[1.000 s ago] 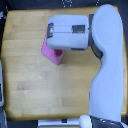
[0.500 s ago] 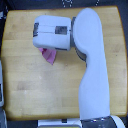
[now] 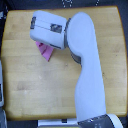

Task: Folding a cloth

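Observation:
Only a small pink-magenta part of the cloth (image 3: pixel 45 51) shows on the wooden tabletop (image 3: pixel 30 90), poking out from under the lower left edge of my arm's white housing (image 3: pixel 47 30). The housing hangs right over it and hides the rest of the fabric. My gripper's fingers are covered by that housing, so I cannot tell whether they are open or shut, or whether they touch the cloth. The thick white arm (image 3: pixel 87 80) runs from the bottom right up to the housing.
The tabletop's edges lie close to all sides of the exterior view. A pale object (image 3: pixel 2 85) sits beyond the table's edge on the view's left. Dark items (image 3: pixel 67 4) line the top edge.
The arm's housing has shifted toward the exterior view's left over the past second. The visible part of the cloth moved left with it and less of it shows.

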Robot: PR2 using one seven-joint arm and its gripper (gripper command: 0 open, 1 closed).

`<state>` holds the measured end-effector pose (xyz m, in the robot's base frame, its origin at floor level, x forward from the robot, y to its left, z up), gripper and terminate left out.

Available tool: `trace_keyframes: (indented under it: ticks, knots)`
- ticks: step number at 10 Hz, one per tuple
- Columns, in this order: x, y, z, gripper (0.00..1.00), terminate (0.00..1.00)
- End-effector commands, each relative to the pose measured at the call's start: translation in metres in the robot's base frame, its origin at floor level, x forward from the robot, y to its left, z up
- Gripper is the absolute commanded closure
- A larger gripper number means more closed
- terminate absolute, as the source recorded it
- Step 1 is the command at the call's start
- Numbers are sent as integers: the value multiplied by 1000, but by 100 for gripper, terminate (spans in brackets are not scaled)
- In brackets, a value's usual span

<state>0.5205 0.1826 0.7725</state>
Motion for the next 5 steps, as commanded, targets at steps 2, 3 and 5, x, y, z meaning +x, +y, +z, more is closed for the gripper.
trace_keyframes:
  ticks: [2,3,5]
  knots:
    - [36,26,-20,100,0]
    - [34,27,-20,100,0]
    - [38,31,-22,0,0]
